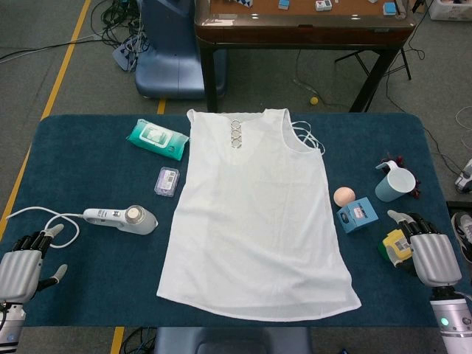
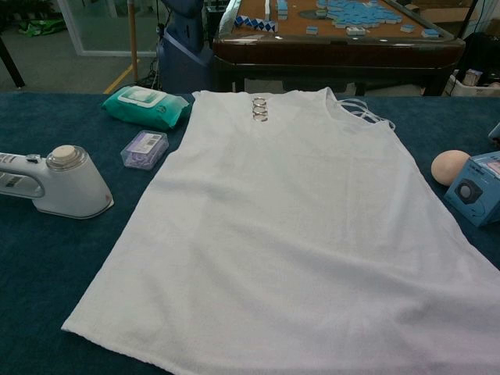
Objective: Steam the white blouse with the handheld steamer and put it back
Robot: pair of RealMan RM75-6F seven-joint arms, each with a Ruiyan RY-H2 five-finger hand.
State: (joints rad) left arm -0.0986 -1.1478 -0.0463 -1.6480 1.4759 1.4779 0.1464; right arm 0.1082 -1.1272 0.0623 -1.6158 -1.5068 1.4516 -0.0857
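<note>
White blouse [image 1: 254, 214] lies flat at frame centre; handheld steamer [image 1: 122, 218] rests untouched at left, so steaming has not begun. Left hand [image 1: 22, 269], lower left, and right hand [image 1: 431, 254], lower right, are empty with fingers apart; next, I judge, the left hand must grasp the steamer's handle.

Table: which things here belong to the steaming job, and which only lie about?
For the job: blouse, steamer.

Lying about: wipes pack, small clear case, cup, ball, blue box, yellow box.
</note>
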